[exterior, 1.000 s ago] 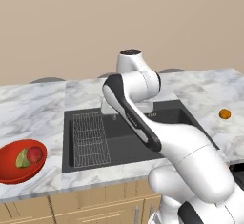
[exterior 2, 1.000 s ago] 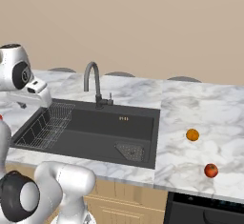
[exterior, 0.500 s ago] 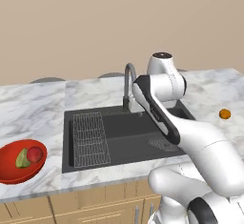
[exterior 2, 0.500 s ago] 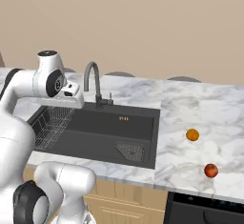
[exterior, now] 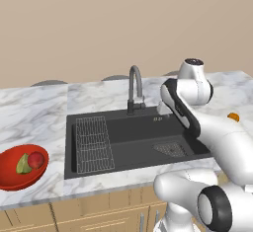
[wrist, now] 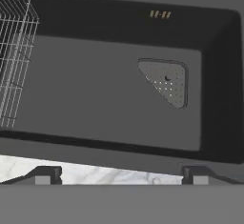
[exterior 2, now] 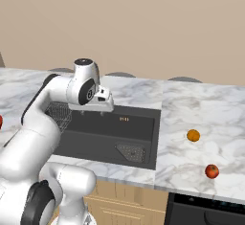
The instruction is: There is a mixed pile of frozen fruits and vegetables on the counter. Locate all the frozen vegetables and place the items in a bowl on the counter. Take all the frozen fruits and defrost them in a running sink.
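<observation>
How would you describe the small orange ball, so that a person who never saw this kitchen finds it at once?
Start at the large dark grey rectangular sink set in the white marble counter. On the marble to its right lie two small balls. The small orange ball is the one nearer the sink and farther from the counter's front edge; its neighbour, the small red ball, lies near that edge.

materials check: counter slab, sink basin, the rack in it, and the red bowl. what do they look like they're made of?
White grey-veined counter slab: looks like polished marble, going by the veining.
Dark grey rectangular sink basin: matte, no glare; composite or coated metal, can't tell which.
Wire grid rack: thin pale rods, probably metal.
Shallow red round bowl: glossy; glazed ceramic or plastic, the look leaves it open.
</observation>
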Controlling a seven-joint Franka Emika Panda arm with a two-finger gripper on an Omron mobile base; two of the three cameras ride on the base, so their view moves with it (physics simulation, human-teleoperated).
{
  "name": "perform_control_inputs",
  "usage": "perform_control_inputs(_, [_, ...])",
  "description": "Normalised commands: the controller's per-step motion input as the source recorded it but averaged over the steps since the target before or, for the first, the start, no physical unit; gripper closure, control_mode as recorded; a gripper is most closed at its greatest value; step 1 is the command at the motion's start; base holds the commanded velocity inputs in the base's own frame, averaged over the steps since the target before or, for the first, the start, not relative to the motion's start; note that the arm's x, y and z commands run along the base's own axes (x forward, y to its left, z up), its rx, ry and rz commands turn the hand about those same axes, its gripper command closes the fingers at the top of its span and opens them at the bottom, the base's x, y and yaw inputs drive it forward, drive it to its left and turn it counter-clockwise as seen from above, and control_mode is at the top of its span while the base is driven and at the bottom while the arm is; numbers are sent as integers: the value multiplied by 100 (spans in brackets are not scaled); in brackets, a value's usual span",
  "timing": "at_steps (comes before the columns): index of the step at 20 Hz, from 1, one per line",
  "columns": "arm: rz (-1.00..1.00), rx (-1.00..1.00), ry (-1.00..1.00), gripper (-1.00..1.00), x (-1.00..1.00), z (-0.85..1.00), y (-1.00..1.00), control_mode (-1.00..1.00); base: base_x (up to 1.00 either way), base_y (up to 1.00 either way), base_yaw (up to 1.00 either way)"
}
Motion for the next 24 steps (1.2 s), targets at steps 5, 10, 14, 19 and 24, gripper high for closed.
perform_control_inputs(5, [-3, -4, 1, -100, 59, -23, -82, -100, 0, 0, 0])
perform_control_inputs(10, [-9, -7, 5, -100, 64, -28, -74, -100, 0, 0, 0])
perform_control_inputs(14, [-10, -6, 7, -100, 62, -29, -72, -100, 0, 0, 0])
perform_control_inputs(19, [-9, -2, 9, -100, 63, -33, -69, -100, 0, 0, 0])
perform_control_inputs(24, [-10, 0, 11, -100, 52, -13, -71, -100, 0, 0, 0])
